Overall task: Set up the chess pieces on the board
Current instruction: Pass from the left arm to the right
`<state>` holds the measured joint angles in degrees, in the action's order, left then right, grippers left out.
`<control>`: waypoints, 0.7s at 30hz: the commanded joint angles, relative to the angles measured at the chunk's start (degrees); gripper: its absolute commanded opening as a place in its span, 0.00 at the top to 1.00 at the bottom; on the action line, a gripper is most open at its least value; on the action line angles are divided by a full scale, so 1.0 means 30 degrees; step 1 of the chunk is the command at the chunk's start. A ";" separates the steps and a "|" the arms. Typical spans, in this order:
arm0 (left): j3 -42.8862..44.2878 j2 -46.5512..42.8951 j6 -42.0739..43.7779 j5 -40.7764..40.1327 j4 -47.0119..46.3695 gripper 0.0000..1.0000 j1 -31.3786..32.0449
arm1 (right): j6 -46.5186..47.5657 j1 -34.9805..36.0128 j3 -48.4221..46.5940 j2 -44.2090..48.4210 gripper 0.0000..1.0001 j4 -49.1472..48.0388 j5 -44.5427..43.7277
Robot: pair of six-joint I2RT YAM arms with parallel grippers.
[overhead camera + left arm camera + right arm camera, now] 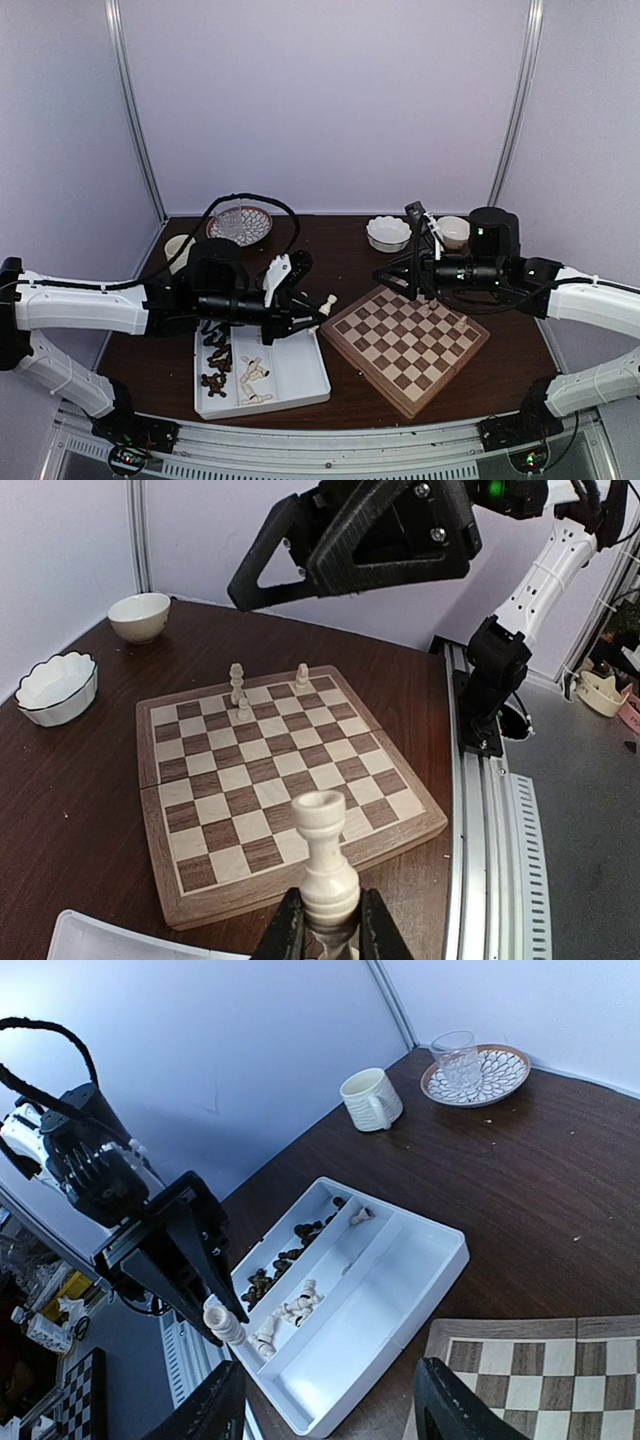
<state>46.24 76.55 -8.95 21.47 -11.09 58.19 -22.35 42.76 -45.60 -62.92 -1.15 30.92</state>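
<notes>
My left gripper (325, 925) is shut on the middle of a cream rook (325, 865), held upright just off the left corner of the board (200, 875). From above, the rook (328, 302) hangs between the white tray (300, 385) and the board (405, 345). Three cream pieces (240, 692) stand near the board's far edge. My right gripper (330, 1415) is open with nothing between its fingers, hovering over the board's far-left corner (402, 272). The tray holds dark pieces (275, 1270) and cream pieces (290, 1310) in separate compartments.
Two white bowls (388, 232) (453, 232) stand behind the board. A patterned plate (490, 1085) with a glass (458, 1055) and a cream mug (370, 1098) sit at the back left. The table's metal rail (480, 820) runs along the near edge.
</notes>
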 commanded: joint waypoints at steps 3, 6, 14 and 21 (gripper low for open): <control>-0.0078 0.0101 0.1567 0.0102 -0.0745 0.92 0.0209 | 0.1754 0.1366 -0.1248 -0.1131 0.44 0.0696 0.1366; 0.0228 0.0516 0.1899 0.0189 -0.0252 0.91 0.0335 | 0.2543 0.2214 -0.1765 -0.1700 0.44 0.1591 0.0809; 0.0758 0.1335 0.2190 0.0300 0.0477 0.91 0.0472 | 0.3537 0.3390 -0.2527 -0.2857 0.54 0.2356 0.0472; 0.0844 0.1257 0.2337 0.0287 0.0753 0.91 0.0553 | 0.4034 0.3810 -0.3265 -0.3926 0.59 0.3264 0.0486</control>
<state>46.74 80.51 -3.25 21.69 -8.47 59.37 -11.97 53.39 -53.21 -73.43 6.92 32.95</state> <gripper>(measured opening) 0.150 0.420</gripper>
